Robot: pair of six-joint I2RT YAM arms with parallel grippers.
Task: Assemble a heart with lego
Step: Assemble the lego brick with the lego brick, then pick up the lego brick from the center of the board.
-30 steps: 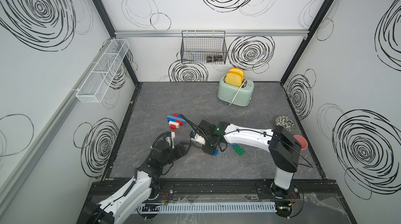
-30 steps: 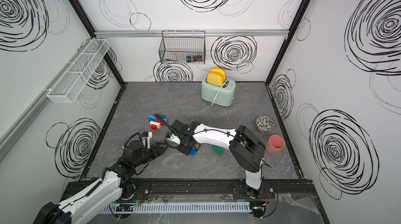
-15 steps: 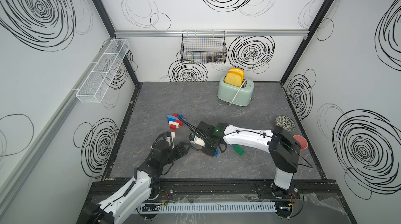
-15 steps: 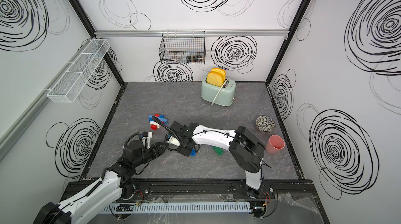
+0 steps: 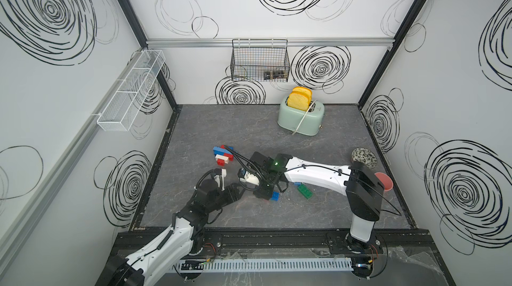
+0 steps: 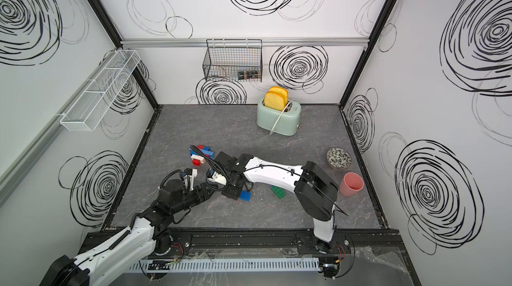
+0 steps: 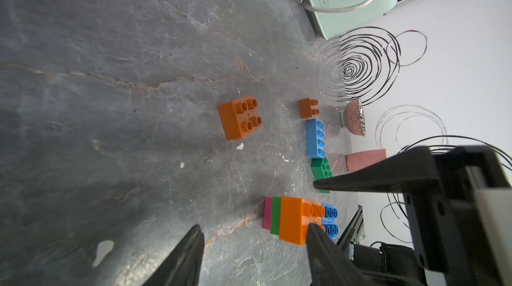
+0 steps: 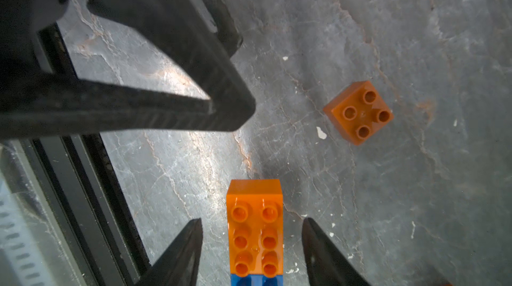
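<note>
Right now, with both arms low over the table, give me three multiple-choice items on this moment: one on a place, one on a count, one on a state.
1. Where on the grey marbled table does the mint-green toaster with two bread slices stand?
A. beside the front rail
B. at the middle
C. near the back wall

2. How many studs top the brown square plastic brick?
A. two
B. four
C. eight

3. How do the jaws of the right gripper stand at the orange oblong studded brick?
A. open, a gap on each side
B. shut on it
C. open, far away from it

Answers: 1 C, both top views show it at the far end, close to the wall; 2 B, the right wrist view shows two rows of two; 3 A, bare table shows between each jaw and the brick.
</note>
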